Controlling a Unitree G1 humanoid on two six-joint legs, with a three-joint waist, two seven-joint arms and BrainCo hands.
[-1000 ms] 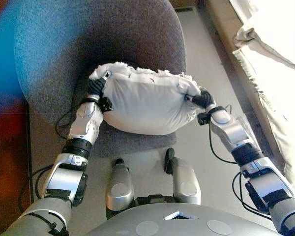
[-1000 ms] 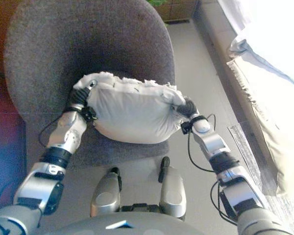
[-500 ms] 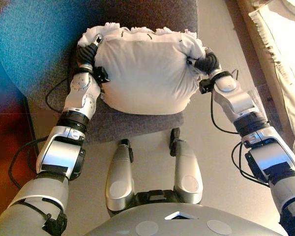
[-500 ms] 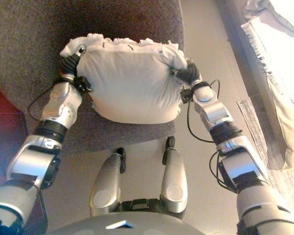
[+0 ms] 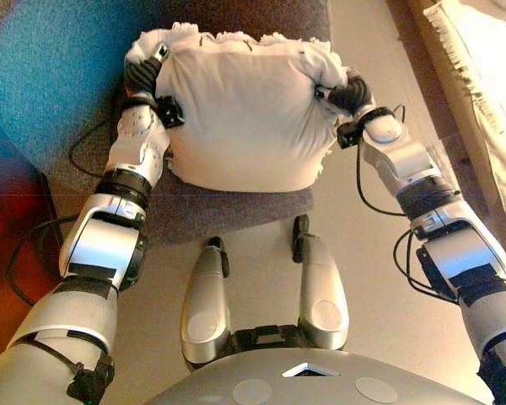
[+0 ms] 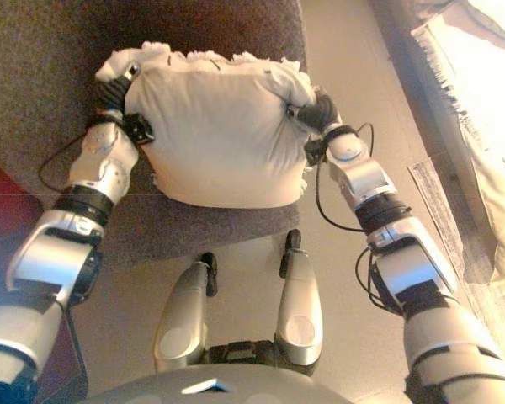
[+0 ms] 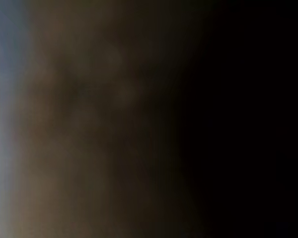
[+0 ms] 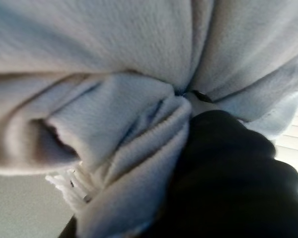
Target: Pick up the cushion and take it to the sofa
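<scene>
A white cushion [image 5: 240, 114] with a fringed edge hangs between my two hands above the seat of a grey armchair [image 5: 236, 211]. My left hand [image 5: 143, 78] grips the cushion's left upper corner, with one finger lying over the fringe. My right hand [image 5: 347, 91] grips the right upper corner. In the right wrist view the cloth [image 8: 114, 114] bunches into folds against the hand's dark cover [image 8: 228, 173]. The left wrist view is dark, pressed against something.
The armchair's grey back [image 5: 59, 76] curves round behind and to the left of the cushion. A cream throw with a fringe [image 5: 481, 93] lies on a pale seat at the far right. Bare floor [image 5: 371, 278] runs between the armchair and the throw.
The cushion has come nearer to the camera, still between both hands. The whole picture has shifted as well, so the camera has moved.
</scene>
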